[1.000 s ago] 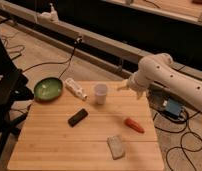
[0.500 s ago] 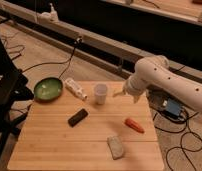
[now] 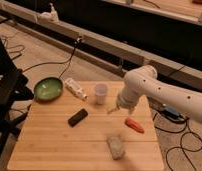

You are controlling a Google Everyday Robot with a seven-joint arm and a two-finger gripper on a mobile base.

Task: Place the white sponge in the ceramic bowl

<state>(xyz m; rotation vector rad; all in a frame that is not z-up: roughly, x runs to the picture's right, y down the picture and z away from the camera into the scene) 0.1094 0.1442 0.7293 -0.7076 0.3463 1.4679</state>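
Note:
The white sponge (image 3: 116,146) lies flat on the wooden table (image 3: 54,145) near its front right edge. The green ceramic bowl (image 3: 48,88) sits at the table's far left corner and holds nothing. My gripper (image 3: 114,109) hangs from the white arm (image 3: 159,92) over the middle right of the table, above and slightly behind the sponge, to the right of the white cup. It holds nothing that I can see.
A white plastic cup (image 3: 100,93) stands mid-table at the back. A white tube-like bottle (image 3: 75,89) lies beside the bowl. A black bar (image 3: 77,117) lies in the middle. An orange-red object (image 3: 134,125) lies to the right. Cables cross the floor.
The arm has swung left and lower, bringing the gripper in over the table toward the sponge. The objects have not moved.

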